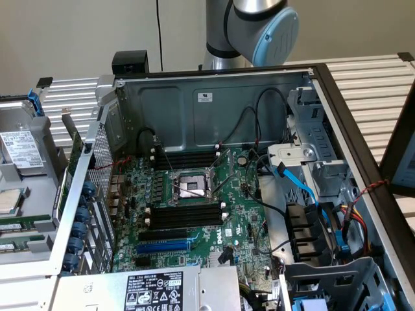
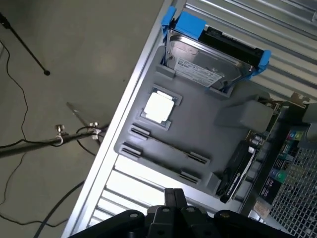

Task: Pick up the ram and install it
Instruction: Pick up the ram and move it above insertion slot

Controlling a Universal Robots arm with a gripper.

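Finding: the claw is closed, its two black fingers pressed together with nothing between them.

Location of the task's thing: the ram, a long thin green circuit-board stick, sits in the flat grey plastic tray. It appears to stand on edge between two small clip holders, just beside the square silver processor chip. In the exterior view it shows as a green strip at that view's left. There it lies outside the open grey computer case and well apart from the long black empty slots.

Governing relation: the ram lies beyond the fingertips, between them and the chip, not touched. Its long axis runs parallel to the tray's nearer edge. By my judgement, the seam between the fingers stands roughly across that axis.
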